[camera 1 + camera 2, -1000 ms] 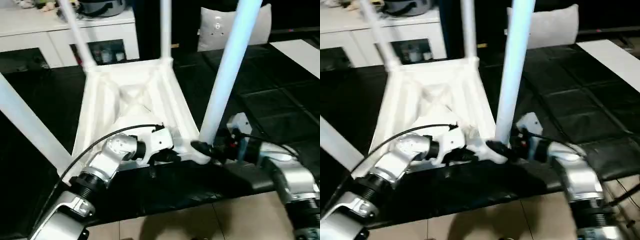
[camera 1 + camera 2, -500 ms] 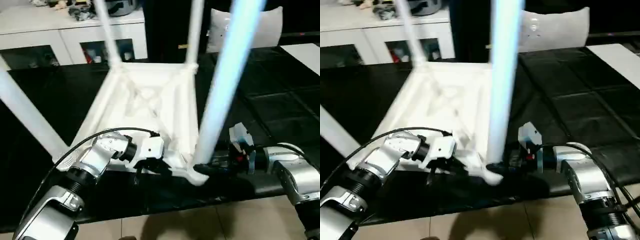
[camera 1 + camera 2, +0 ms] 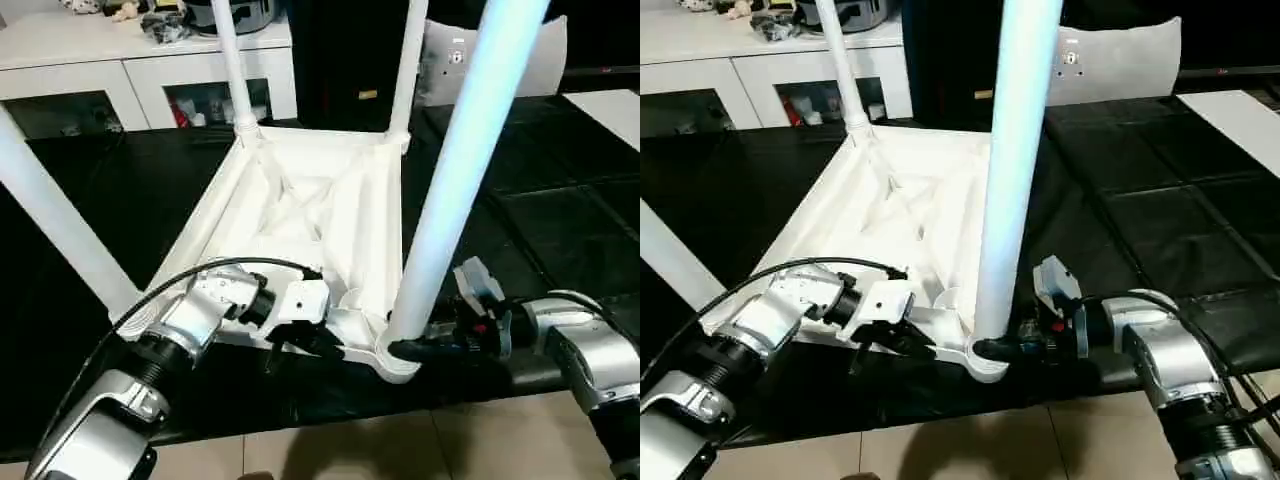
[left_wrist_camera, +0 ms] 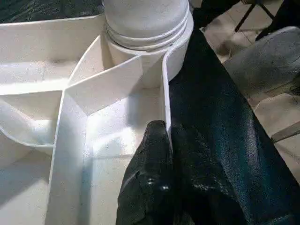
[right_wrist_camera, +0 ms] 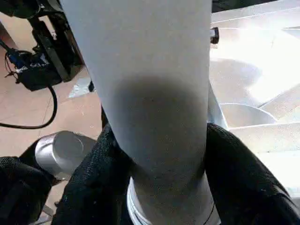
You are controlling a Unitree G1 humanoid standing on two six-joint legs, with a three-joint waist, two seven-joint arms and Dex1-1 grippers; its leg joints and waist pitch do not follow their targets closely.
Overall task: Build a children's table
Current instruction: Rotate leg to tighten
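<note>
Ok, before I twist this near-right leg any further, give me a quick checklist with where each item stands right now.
1. Right gripper around the near-right leg close to its base, a finger on each side: ok.
2. Left gripper shut on the table top's near rim, one finger inside and one outside, bracing it: ok.
3. Near-right leg upright in its corner socket: ok; whether it is fully seated: cannot tell.
4. The other three legs standing in their sockets, including the near-left leg: ok.
5. Table top lying underside up on the black mat: ok.
</note>
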